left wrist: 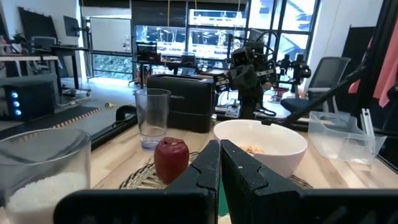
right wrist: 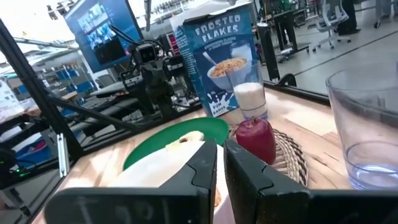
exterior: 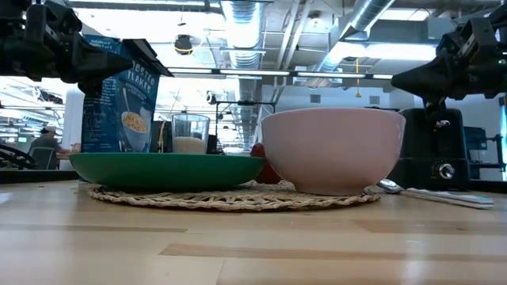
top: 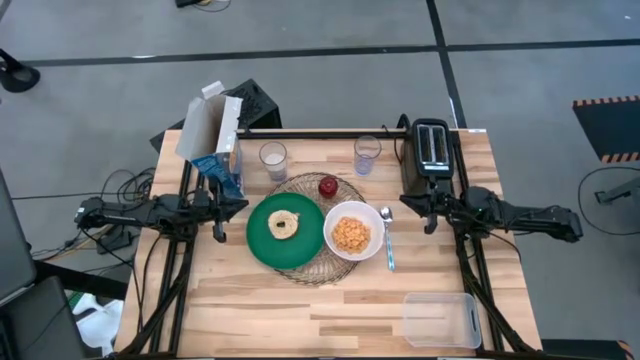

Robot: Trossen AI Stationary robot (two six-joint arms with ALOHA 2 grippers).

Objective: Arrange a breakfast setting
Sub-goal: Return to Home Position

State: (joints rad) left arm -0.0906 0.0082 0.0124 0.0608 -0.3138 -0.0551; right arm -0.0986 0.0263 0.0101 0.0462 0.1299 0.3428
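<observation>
The round wire mat (top: 316, 265) lies mid-table. On it rest the green plate (top: 262, 240) with the pale bagel (top: 283, 223), the white bowl (top: 370, 215) of orange cereal (top: 351, 234) and the red apple (top: 328, 186). The blue-handled spoon (top: 388, 245) lies flat on the table, right of the bowl. A glass of milk (top: 273, 158) and a clear glass (top: 367, 153) stand behind the mat. My left gripper (left wrist: 219, 144) hovers shut, left of the plate. My right gripper (right wrist: 220, 144) hovers slightly open, right of the bowl. Both point level toward the mat and hold nothing.
A cereal box (top: 215, 140) stands at the far left and a black toaster (top: 432, 150) at the far right, just behind my right arm. A clear plastic tub (top: 441, 320) sits at the near right corner. Bare wood shows along the near edge.
</observation>
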